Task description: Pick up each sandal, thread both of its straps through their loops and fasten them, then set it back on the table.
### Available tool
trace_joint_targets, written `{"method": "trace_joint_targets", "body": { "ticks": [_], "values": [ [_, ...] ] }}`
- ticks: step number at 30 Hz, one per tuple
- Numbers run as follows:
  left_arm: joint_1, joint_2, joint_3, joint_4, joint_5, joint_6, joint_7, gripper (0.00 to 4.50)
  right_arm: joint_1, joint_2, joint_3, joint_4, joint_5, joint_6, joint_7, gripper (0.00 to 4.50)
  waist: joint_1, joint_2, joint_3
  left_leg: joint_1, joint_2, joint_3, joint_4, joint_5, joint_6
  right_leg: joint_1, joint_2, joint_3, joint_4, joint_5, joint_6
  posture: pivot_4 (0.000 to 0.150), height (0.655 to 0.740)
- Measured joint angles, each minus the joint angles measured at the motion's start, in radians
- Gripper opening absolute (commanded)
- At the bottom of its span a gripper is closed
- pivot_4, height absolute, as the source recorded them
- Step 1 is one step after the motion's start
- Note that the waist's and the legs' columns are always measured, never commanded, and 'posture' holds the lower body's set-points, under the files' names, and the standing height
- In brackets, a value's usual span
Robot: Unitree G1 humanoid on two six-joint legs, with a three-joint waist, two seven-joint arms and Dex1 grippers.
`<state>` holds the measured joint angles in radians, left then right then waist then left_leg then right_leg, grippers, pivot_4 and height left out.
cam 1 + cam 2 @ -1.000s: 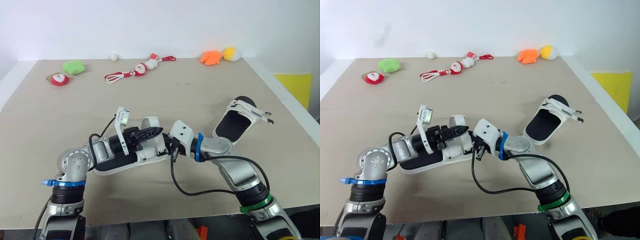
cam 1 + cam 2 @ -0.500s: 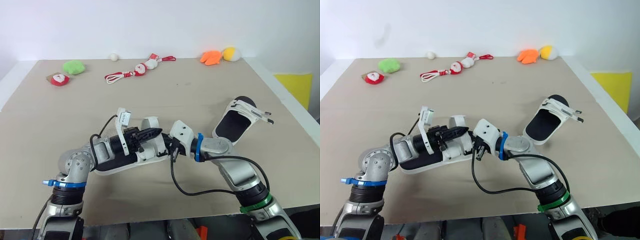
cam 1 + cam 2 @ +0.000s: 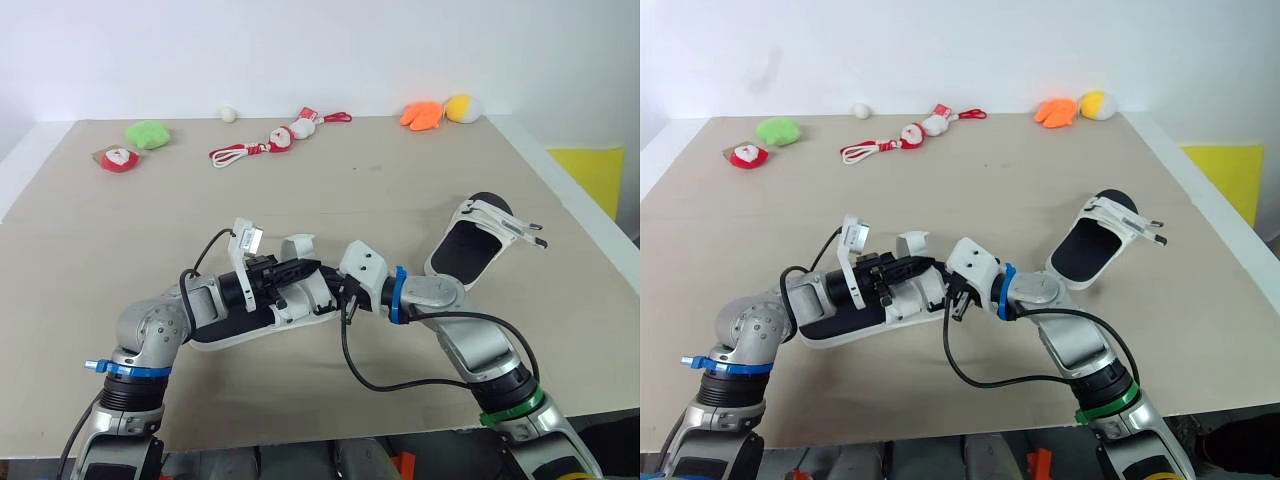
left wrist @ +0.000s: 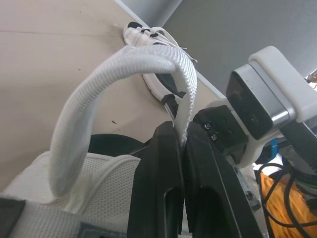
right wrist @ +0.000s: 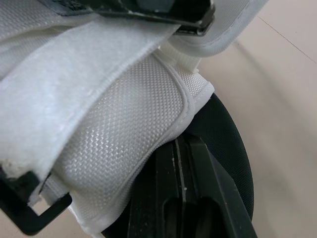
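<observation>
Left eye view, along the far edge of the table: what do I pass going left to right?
red-and-white plush → green plush → red-and-white corded toy → orange plush → yellow plush

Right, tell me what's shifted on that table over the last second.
The left pincer, shut on the white strap, has eased slightly down toward the sandal, and the strap's loop looks a little smaller. The right pincer, that sandal and the second sandal stayed put.
</observation>
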<state>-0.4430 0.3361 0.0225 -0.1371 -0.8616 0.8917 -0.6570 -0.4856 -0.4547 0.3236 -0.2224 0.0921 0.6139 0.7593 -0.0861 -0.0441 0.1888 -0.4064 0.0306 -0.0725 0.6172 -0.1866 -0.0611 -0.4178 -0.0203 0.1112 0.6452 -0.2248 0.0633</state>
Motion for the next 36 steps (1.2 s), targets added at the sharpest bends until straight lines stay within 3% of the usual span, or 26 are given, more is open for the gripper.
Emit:
{"method": "trace_joint_targets", "body": {
  "ticks": [12,29,36],
  "values": [
    [0.001,0.044,-0.023,0.009,0.077,-0.032,-0.039,0.13,0.0,0.0,0.0,0.0,0.0,-0.001,0.0,0.0,0.0,0.0,0.0,0.0,0.0,0.0,0.0,0.0,0.0,0.0,0.0,0.0,0.0,0.0,0.0,0.15,0.74],
    [0.009,0.041,-0.036,-0.072,0.065,0.021,-0.073,0.13,0.0,0.001,0.0,0.001,0.0,0.0,-0.001,0.0,0.0,0.0,0.0,0.0,0.0,0.0,0.0,0.0,0.0,0.0,0.0,0.0,0.0,0.0,0.0,0.15,0.74],
    [0.023,0.087,-0.087,-0.121,0.078,0.019,-0.118,0.13,0.0,0.001,0.0,0.001,0.0,0.001,-0.001,0.0,0.0,0.0,0.0,0.0,0.0,0.0,0.0,0.0,0.0,0.0,0.0,0.0,0.0,0.0,0.0,0.15,0.74]
  ]
}}
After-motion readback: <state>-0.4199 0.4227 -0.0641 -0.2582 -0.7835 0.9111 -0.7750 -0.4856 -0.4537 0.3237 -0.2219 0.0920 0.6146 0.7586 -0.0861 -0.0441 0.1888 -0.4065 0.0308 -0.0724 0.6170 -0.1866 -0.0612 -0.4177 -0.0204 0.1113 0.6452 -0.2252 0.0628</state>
